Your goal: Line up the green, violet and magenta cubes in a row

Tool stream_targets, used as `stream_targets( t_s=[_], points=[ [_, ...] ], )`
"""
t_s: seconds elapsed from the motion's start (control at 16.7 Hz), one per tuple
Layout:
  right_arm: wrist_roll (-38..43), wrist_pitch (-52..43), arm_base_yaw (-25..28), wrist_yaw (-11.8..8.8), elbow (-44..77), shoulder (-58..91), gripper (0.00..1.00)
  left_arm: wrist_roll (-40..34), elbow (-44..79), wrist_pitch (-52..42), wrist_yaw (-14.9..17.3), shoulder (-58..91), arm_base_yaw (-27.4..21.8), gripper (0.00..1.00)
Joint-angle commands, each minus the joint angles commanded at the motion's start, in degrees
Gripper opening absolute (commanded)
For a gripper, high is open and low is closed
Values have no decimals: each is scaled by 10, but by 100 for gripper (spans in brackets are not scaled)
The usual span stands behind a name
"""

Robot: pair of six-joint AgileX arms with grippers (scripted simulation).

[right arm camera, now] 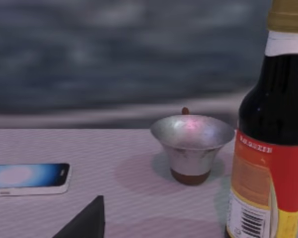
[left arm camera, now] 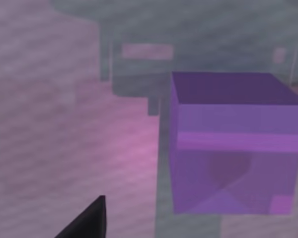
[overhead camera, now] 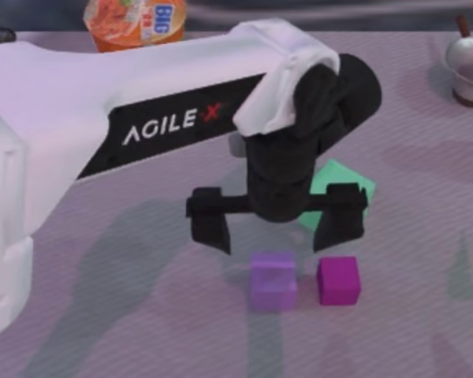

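The left arm reaches over the table, its gripper spread open and empty above the violet cube. The magenta cube sits just beside the violet one — the green cube lies behind. Right gripper's fingers — cannot tell.

The top camera looked down from above the table, close over the left arm. The left wrist camera sat low and very near the violet cube, which the top view shared. The right wrist camera faced level across the table toward a metal cup, a bottle and a phone; the cup also appeared at the top view's right edge.
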Motion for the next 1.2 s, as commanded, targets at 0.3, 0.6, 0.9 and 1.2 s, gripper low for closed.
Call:
stream_targets(
  t_s=[0.3,0.6,0.9,1.2],
  points=[
    [-1,-4,1,0,6,6,100,1,-6,5,0,-3,0,100],
    [-24,-79,29,3,117,120,100,29,-107,75,-4,-119,60,100],
    [-69,-224,85,4,332,365,100,102,-306,199,-5,-345,161,100],
    [-125,-399,155,2,596,676,100,212,-548,350,-3,-621,278,100]
  ],
)
